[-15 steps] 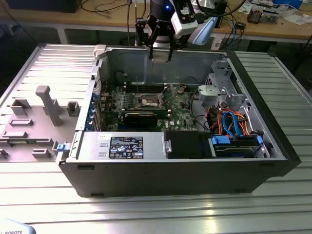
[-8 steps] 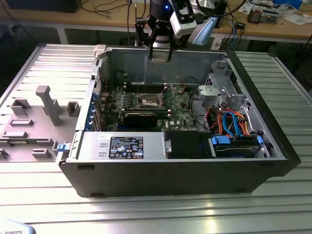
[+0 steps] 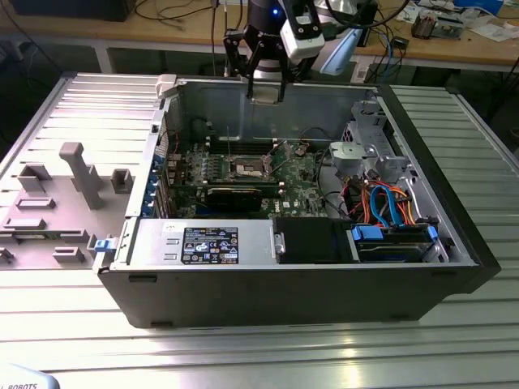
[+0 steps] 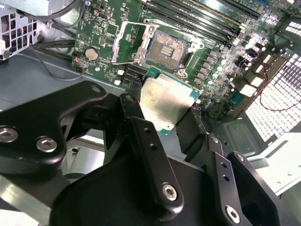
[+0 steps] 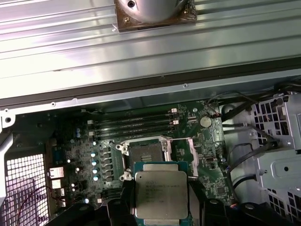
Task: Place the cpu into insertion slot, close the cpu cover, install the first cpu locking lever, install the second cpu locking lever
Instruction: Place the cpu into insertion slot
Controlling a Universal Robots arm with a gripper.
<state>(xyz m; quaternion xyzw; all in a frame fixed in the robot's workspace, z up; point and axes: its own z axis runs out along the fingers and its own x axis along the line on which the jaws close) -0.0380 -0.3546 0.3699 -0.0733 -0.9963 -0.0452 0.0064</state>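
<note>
My gripper point(image 3: 265, 96) hangs above the back wall of the open computer case, shut on the cpu point(image 3: 265, 84). Both wrist views show the cpu point(image 4: 164, 101) point(image 5: 161, 193) as a flat square chip with a silvery top, clamped at two opposite edges by the black fingers point(image 4: 136, 106) point(image 5: 197, 200). Well below it on the green motherboard lies the insertion slot point(image 3: 247, 168) point(image 4: 169, 47) point(image 5: 145, 154), its pin field bare. The cpu cover point(image 4: 128, 43) point(image 5: 182, 153) is swung open beside the slot.
Long black memory slots point(image 3: 243, 150) run behind the slot and a black graphics card point(image 3: 235, 194) lies in front. A drive cage point(image 3: 369, 150) and orange and blue cables point(image 3: 389, 203) fill the exterior view's right. A grey fixture plate point(image 3: 65, 194) lies left of the case.
</note>
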